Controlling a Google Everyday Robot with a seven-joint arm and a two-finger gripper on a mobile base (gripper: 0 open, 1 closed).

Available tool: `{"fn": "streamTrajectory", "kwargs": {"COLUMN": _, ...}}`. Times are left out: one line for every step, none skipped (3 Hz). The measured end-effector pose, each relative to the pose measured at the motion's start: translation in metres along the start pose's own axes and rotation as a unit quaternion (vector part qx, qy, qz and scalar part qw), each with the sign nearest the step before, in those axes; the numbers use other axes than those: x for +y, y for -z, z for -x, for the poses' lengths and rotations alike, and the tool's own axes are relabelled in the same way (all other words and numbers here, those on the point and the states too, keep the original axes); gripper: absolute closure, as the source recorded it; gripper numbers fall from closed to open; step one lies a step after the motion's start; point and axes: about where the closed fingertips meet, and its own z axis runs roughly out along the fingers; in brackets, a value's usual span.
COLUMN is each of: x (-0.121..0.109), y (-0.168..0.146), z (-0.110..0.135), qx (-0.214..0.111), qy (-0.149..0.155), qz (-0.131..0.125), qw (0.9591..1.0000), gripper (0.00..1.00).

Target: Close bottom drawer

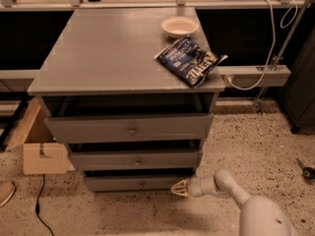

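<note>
Camera view shows me the grey-painted wooden bottom drawer (114,183), the narrowest front with one small round knob (141,184). It stands a little way out of the grey wooden cabinet (113,53) with a dark gap above it, so it is not yet home. My cream-tipped two-finger gripper (180,188) sits low at the right end of that front (touching or just shy, I cannot say). I judge it is placed there to push rather than grab: its jaws look pressed together, gripping nothing. The pale arm (221,183) reaches in from the lower right, forearm nearly level, tip aimed left.
</note>
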Motion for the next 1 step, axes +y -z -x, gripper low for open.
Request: {"fn": "streamTrajectory", "kwargs": {"x": 0.0398, "y": 0.0306, "z": -0.0064, "qx": -0.013, "qy": -0.025, "qz": 0.0, "qw": 0.9996, "gripper": 1.0}}
